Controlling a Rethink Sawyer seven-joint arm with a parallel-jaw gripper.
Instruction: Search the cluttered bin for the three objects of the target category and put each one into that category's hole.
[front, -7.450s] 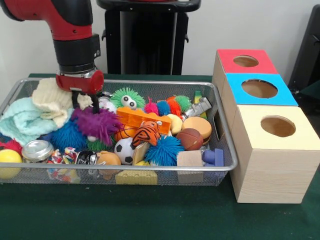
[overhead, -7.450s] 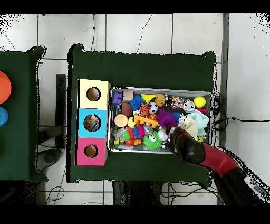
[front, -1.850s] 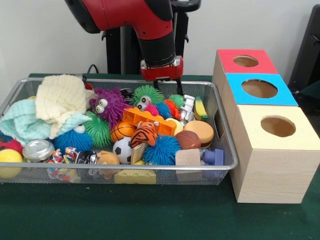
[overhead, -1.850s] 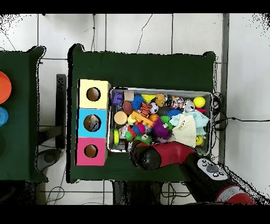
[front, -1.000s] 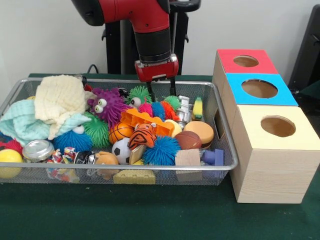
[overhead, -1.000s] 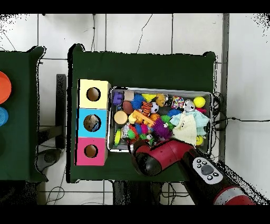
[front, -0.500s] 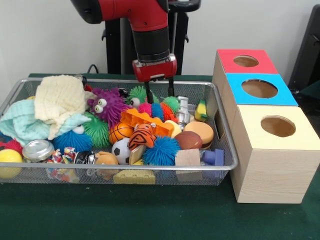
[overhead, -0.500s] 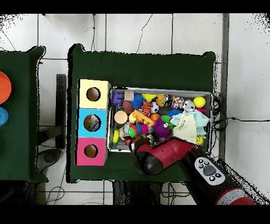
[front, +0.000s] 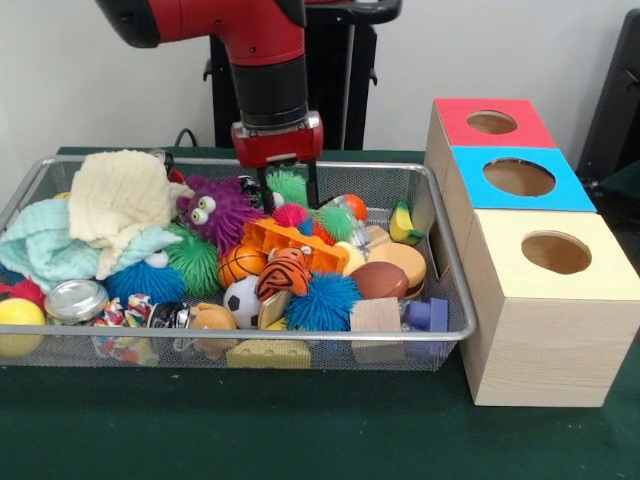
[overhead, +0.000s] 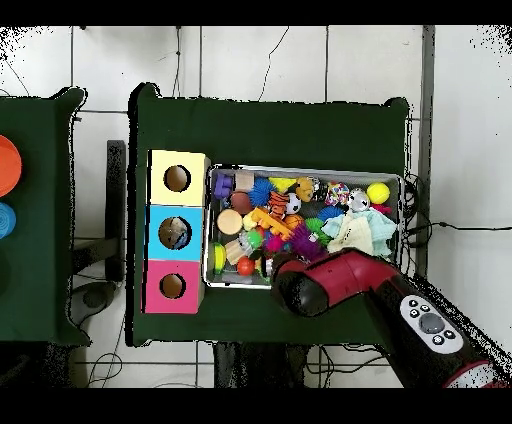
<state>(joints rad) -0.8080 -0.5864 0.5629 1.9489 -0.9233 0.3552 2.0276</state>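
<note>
The cluttered bin (front: 452, 331) is a silver wire-mesh basket full of toys; it also shows in the overhead view (overhead: 300, 169). My gripper (front: 289, 189) hangs at the bin's far side, fingers open. The fingers (front: 266, 192) stand on either side of a green spiky ball (front: 290, 183), with the tips down among the toys. A purple furry monster (front: 214, 211) lies just left of it, and an orange block (front: 285, 238) lies in front. In the overhead view the red arm (overhead: 312, 285) covers the gripper. Three boxes with holes stand beside the bin: red (front: 491, 122), blue (front: 520, 178), yellow (front: 556, 253).
A cream cloth (front: 115, 200) and a mint cloth (front: 40, 245) fill the bin's left end. A blue spiky ball (front: 325, 300), tiger ball (front: 287, 272), soccer ball (front: 243, 298), toy burger (front: 402, 260) and yellow ball (front: 15, 325) lie near the front.
My gripper has moved left along the bin's far side, from over the pink and green spiky balls to the green one by the purple monster. Small toys near the right have shifted.
</note>
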